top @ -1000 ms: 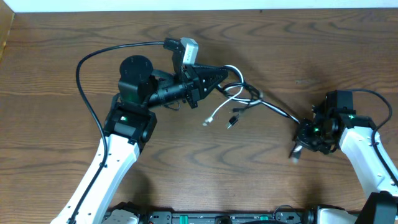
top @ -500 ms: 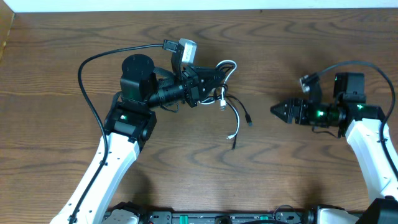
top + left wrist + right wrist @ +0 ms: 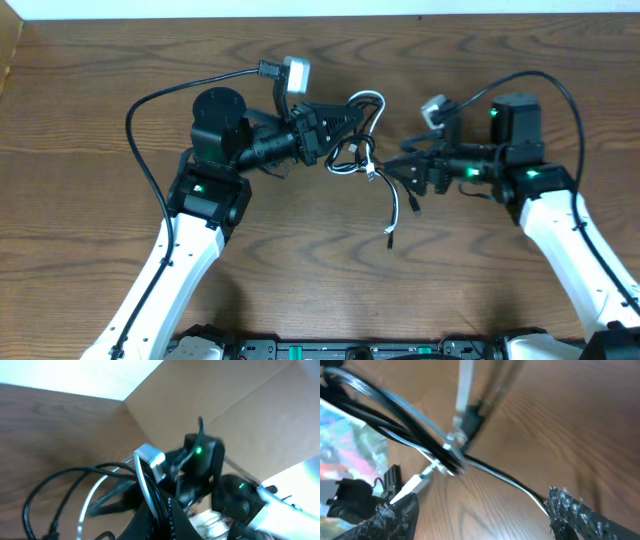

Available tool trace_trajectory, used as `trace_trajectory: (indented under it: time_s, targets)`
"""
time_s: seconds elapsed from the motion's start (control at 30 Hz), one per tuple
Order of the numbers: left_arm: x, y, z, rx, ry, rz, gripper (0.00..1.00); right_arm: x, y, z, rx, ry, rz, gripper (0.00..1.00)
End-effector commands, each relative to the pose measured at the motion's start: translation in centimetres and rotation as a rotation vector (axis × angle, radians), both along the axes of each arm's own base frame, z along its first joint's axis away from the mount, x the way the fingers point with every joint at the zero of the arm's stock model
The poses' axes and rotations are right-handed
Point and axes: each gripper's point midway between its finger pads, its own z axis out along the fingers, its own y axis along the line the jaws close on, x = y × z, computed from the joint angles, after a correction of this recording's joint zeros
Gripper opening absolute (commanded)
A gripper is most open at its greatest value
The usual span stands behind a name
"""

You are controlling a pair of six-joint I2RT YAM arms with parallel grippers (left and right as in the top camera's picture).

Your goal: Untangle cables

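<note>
left gripper (image 3: pixel 345 122) clamped the tangled thin white and black cables (image 3: pixel 367 100) high above the wooden table. right gripper (image 3: pixel 408 172) gaped wide just beside them.

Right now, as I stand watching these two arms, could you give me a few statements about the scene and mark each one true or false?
1. The left end effector grips the cables. True.
2. Both cables are black. False: one is white, one black.
3. The right end effector has its fingers apart. True.
4. The right end effector is far from the cables. False: it sits right beside them, pointing at the bundle.
5. The table is plain white. False: it is brown with wood grain.
</note>
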Motion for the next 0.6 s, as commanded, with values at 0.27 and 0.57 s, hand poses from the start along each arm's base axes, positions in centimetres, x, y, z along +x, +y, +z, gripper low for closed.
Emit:
trace_trajectory:
  time_s: [0.27,0.57]
  targets:
    - [0.3,0.1,0.8,-0.099,0.185,0.022,0.07,0.7,2.1,4.1,0.122,-0.069,0.031,0.74]
    - [0.3,0.1,0.9,-0.106,0.201,0.025,0.07,2.1,3.7,3.0,0.075,0.036,-0.136,0.70]
